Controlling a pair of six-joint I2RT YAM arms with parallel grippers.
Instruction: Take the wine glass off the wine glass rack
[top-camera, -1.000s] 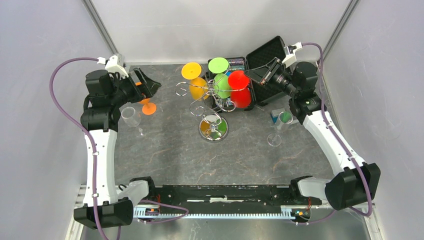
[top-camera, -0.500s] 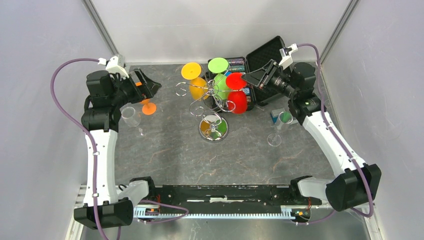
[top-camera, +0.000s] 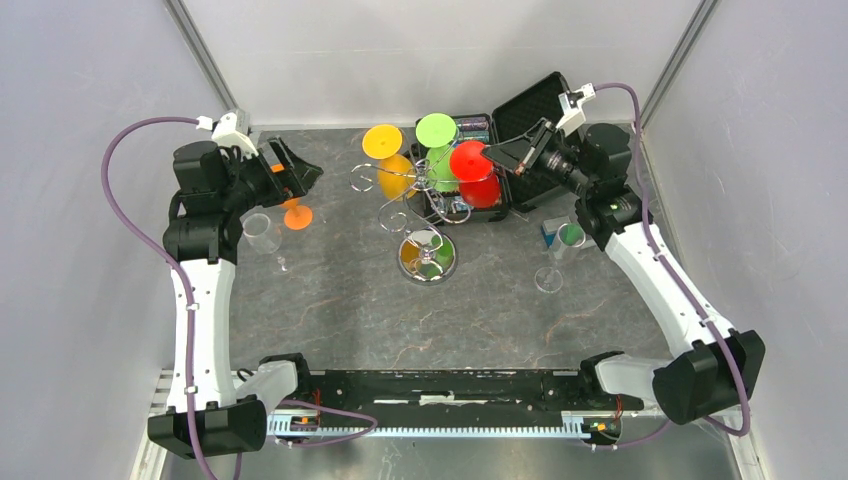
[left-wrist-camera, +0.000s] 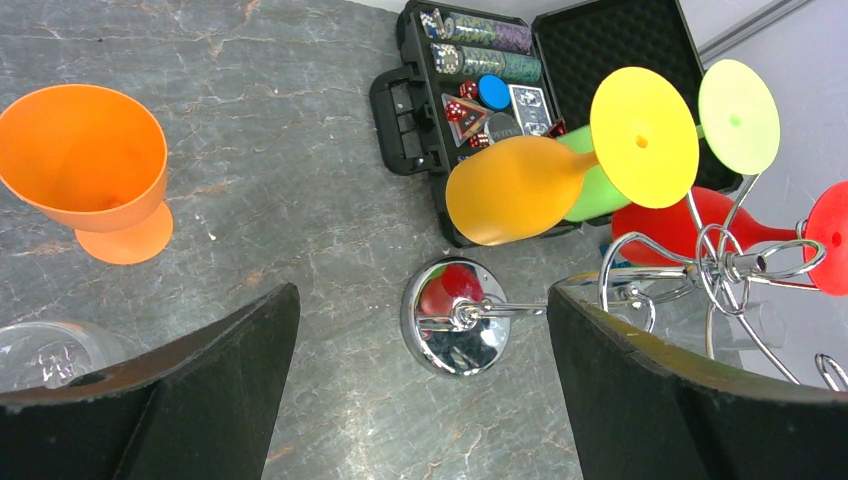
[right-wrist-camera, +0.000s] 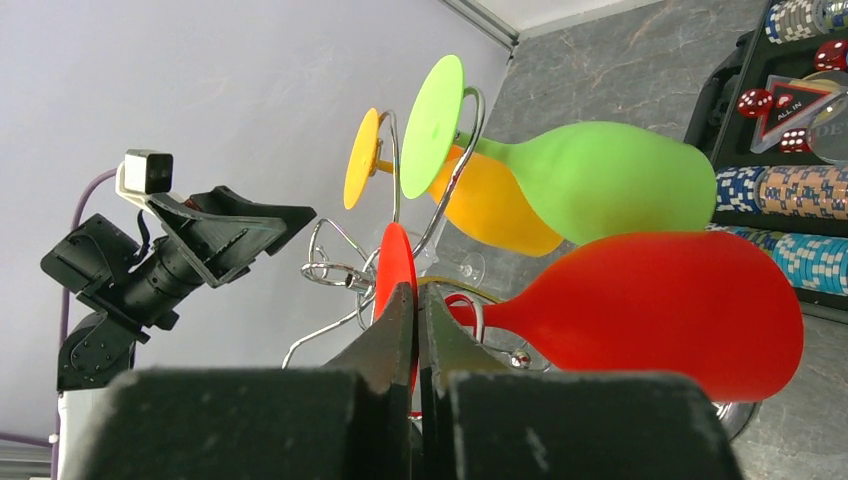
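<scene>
A: Target?
B: Red wine glass (top-camera: 478, 180), hanging on the right side of the wine glass rack (top-camera: 428, 256). Foot up, bowl down, stem in a wire curl.
A: Nearer arm?
B: Right. The right claw (top-camera: 490, 153) is just right of the rack, at the foot's rim, and the glass's long axis runs from the claw away to the bowl. The left claw (top-camera: 300, 177) is well left of the rack, by the orange glass (top-camera: 296, 212).
A: Claws?
B: Right: tips pressed together, and the red foot's edge runs into them, so it looks pinched. Left: spread wide, holding nothing.
A: Next?
B: Probably slide the stem out of the curl, away from the rack's pole.
</scene>
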